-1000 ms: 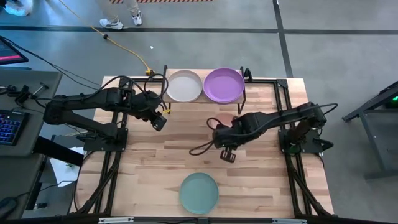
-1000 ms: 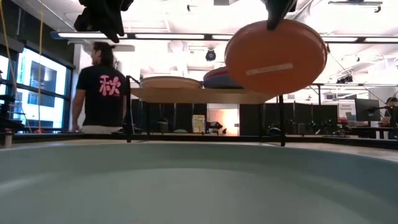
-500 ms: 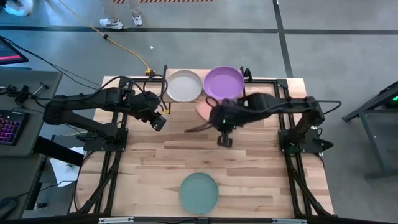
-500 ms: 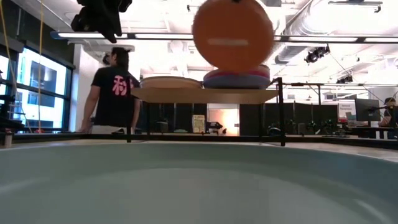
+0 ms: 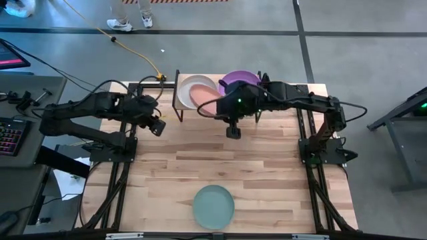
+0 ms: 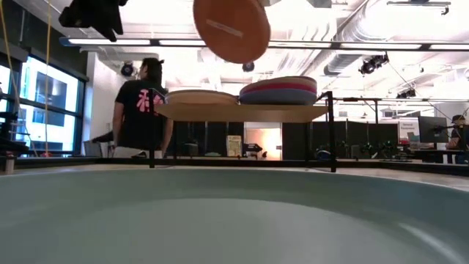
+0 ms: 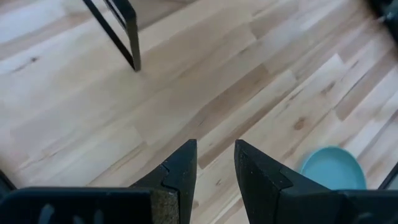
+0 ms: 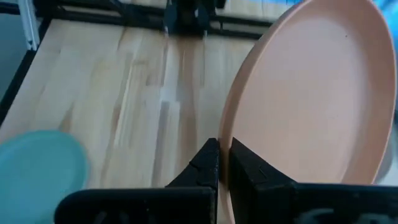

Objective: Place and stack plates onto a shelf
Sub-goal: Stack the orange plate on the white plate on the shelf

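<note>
Plates (image 5: 240, 85) on shelf (image 6: 242, 112), plank tabletop (image 5: 200, 160)

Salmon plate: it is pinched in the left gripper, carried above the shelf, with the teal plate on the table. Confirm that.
Wrong arm. The salmon plate is pinched by its rim in the right gripper, as the right wrist view shows. It is above the shelf; the teal plate lies on the table. The left gripper is open and empty.

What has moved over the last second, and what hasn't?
The right pincer, shut on the salmon plate, carried it from mid-table back over the shelf. The left pincer drew back, open. The teal plate and the stacks on the shelf stayed put.
</note>
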Controlling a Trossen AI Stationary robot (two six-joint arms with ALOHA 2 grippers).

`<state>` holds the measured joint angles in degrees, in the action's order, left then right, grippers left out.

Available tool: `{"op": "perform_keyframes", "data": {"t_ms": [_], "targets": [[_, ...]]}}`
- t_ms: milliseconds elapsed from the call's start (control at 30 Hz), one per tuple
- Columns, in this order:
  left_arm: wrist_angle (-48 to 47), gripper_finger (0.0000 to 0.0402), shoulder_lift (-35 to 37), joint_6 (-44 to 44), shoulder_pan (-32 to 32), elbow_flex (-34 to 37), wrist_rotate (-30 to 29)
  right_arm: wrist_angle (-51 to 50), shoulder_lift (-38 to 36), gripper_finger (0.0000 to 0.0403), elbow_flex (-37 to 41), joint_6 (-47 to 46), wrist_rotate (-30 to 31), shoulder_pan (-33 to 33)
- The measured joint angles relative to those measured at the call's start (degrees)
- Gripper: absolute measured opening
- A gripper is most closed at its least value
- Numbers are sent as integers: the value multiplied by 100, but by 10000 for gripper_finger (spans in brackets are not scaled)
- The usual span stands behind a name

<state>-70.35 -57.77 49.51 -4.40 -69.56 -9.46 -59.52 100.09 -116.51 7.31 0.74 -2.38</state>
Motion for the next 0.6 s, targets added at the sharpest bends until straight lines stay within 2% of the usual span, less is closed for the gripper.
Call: {"op": "perform_keyframes", "data": {"t_ms": [233,600], "targets": [[4,97,347,95,0,0,-344,824,154,0,7,1429,-343,-335],[-9,97,495,93,-2,-2,-467,863,819,0,11,3596,-416,-798]]}}
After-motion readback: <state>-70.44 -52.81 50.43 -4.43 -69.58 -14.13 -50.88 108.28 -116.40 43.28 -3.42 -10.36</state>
